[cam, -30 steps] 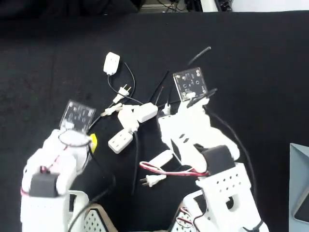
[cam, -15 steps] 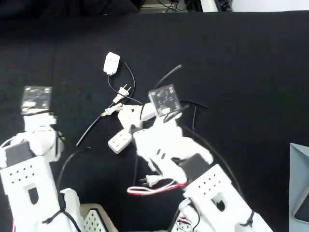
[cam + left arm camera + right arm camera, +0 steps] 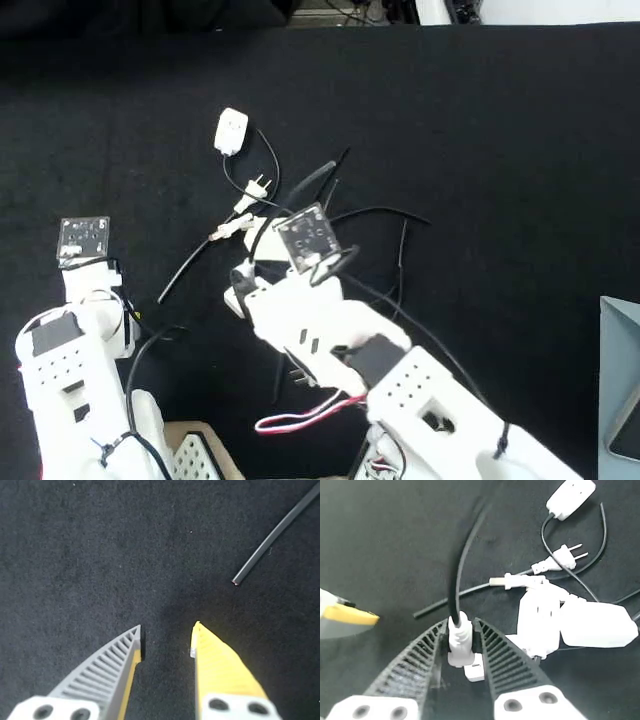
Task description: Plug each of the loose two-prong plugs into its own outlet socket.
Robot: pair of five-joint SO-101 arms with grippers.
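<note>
At the left of the black cloth table we see the left gripper hanging over bare cloth. Its grey finger and yellow finger are spread apart with nothing between them. Near it lies the cut end of a thin black cable.

Further right, toward the far side, a small white rounded outlet socket sits on a black cord. Nearer the arms lie 2 loose plugs: a white two-prong plug, then a second white two-prong plug just beside the arm.

Right of these, the right gripper is clamped on a white plug with a thick black cord. That plug touches a small white socket block; we cannot tell whether its prongs are seated. Beside it lies a cluster of white adapter blocks.
</note>
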